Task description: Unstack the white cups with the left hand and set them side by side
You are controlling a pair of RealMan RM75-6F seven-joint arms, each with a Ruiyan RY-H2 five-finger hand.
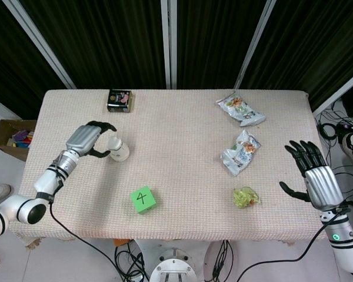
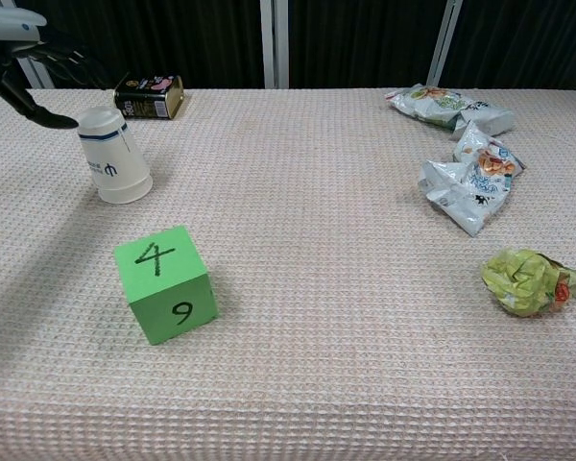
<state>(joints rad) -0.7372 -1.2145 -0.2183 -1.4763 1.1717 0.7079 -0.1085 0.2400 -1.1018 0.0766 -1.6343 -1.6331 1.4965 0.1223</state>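
Table (image 1: pixel 176 123) woven beige. Left hand (image 1: pixel 88 140) fingers apart, curled toward white cups (image 1: pixel 117 148), thumb tip at top; grasp not closed. Right hand (image 1: pixel 316 179) splayed, released, off right edge. Cups stacked upside down, left-centre, long axis upright, blue mark on side. Green cube (image 1: pixel 143 199) near edge: "4", "9"

Table (image 1: pixel 182 123): rectangular, covered in a beige waffle-weave cloth. Backdrop: black ribbed curtain panels (image 1: pixel 112 41) divided by pale metal poles, some upright, some slanting. Floor: light grey; cardboard box (image 1: pixel 5 136) of mixed items at the left, black cables (image 1: pixel 335 126) coiled at the right, more cables under the front edge. Lighting: even, soft shadows.
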